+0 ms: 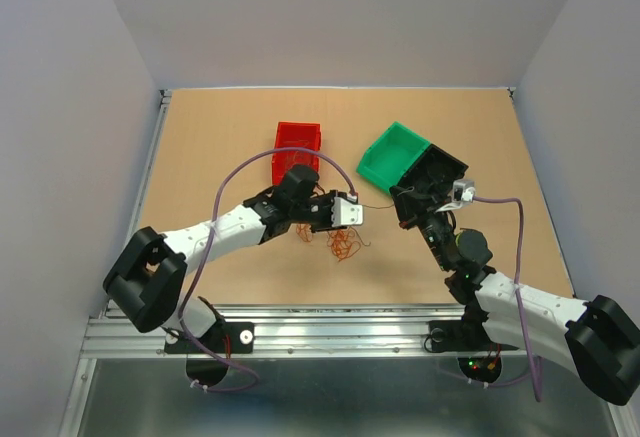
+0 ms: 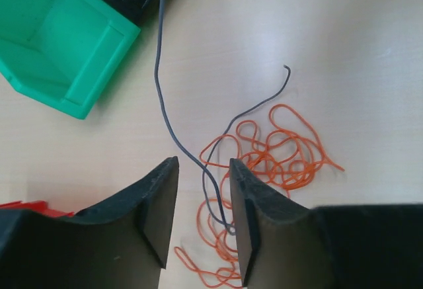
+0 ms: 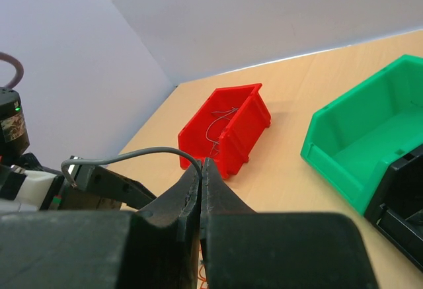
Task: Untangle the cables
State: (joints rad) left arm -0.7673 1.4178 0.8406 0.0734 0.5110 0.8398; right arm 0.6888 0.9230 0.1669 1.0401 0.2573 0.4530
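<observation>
The cables lie as a loose orange tangle (image 1: 342, 245) (image 2: 284, 153) on the table, with one thin grey wire (image 2: 158, 84) rising out of it. My left gripper (image 1: 358, 214) (image 2: 203, 165) hovers over the tangle. Its jaws stand partly open, and the grey wire runs through the gap without being pinched. My right gripper (image 1: 400, 200) (image 3: 204, 163) is shut on the far end of that grey wire (image 3: 132, 155), which arcs left toward the left gripper.
A red bin (image 1: 298, 142) (image 3: 238, 137) stands behind the left gripper with a thin grey wire (image 3: 221, 122) inside. A green bin (image 1: 392, 152) (image 2: 46, 44) (image 3: 357, 150) and a black bin (image 1: 440, 167) (image 3: 403, 209) sit by the right gripper.
</observation>
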